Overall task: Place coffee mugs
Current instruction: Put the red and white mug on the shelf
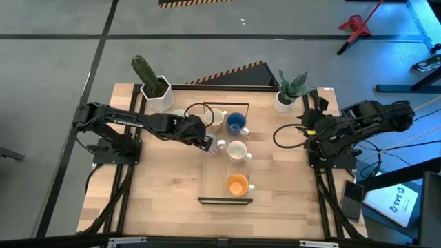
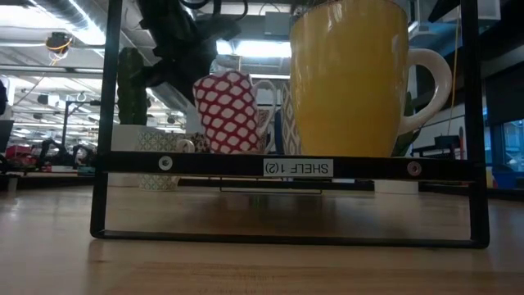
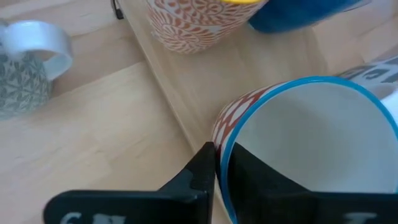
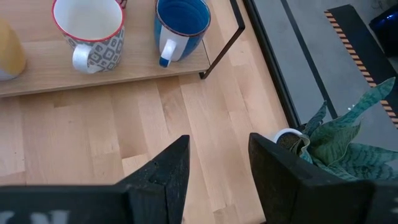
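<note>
Left gripper [image 3: 216, 163] has its jaws pinched on the rim of the red-patterned mug [image 3: 311, 143], mid-placement; next it needs releasing on the shelf [image 1: 210, 180] just beneath. Right gripper [image 4: 217, 158] idles, jaws parted.

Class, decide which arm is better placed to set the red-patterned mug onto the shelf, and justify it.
Left. The left gripper already grips the red-patterned mug by its rim at the shelf edge; the right gripper sits empty near the table's right side.

Around my station: pale wooden plank table [image 1: 165, 193]; grey concrete floor [image 1: 55, 55] crossed by dark seams; yellow-and-black striped hazard tape [image 1: 224, 71] behind the table; red metal stand [image 1: 356, 26] far off; exposed ceiling ducts and bright strip lights [image 2: 262, 49] overhead.
</note>
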